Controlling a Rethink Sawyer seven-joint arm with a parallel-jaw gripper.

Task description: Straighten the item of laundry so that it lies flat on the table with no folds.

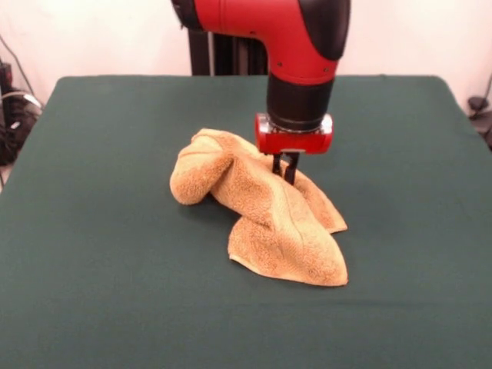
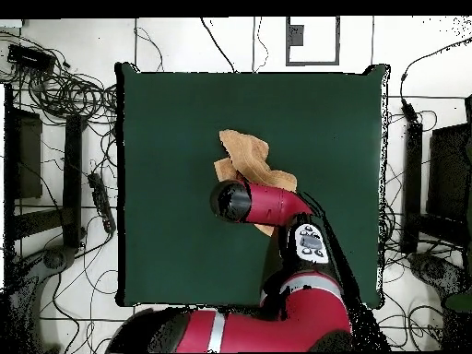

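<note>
The orange-tan towel [image 1: 265, 219] lies crumpled in the middle of the dark green table [image 1: 92, 254], with a rolled lump at its left and a folded flap towards the front. My gripper [image 1: 284, 171] points straight down over the towel's right-hand ridge. Its two black fingers stand close together, pinching a raised fold of the cloth. In the overhead view the towel [image 2: 245, 152] shows partly, the rest under the arm, and the arm's wrist [image 2: 232, 200] hides the gripper. No label shows.
The red and black arm [image 1: 300, 54] comes down from the top over the table's centre. Cables and black stands [image 2: 64, 101] lie on the floor round the table [image 2: 166, 240]. A monitor stand [image 2: 442, 184] sits to the side.
</note>
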